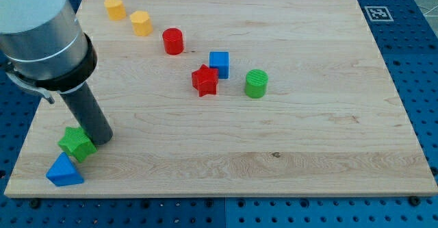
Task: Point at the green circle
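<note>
our tip sat at the near left, well apart from the green circle.
we carried no gripper, only a bare rod, its end touching the green star, with the blue triangle just nearer. far along ran two yellow blocks and the red cylinder, then red star and blue cube. right of those stood the green circle, which we judged light, stiff and easily slid; nothing to grasp, so stop short beside it.

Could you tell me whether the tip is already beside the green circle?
No, my tip rests at the view's lower left against the green star, far from the green circle.
</note>
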You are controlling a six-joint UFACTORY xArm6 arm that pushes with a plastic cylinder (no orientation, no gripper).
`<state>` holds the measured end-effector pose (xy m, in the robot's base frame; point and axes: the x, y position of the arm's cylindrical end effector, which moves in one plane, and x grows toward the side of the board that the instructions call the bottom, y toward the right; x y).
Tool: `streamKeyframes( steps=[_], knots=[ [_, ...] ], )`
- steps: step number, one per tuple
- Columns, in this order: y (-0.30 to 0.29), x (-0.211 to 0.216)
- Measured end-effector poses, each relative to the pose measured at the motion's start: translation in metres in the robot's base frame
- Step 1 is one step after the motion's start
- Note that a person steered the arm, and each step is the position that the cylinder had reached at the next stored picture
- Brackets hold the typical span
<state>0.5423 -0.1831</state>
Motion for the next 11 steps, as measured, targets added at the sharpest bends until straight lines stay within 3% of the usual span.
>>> streamKeyframes(
  steps=[2, 5, 6, 7, 11],
  knots=[
    [0.055, -0.026],
    [0.262, -0.029],
    [0.302, -0.052],
    [0.315, -0.092],
    [0.274, -0.133]
  ],
)
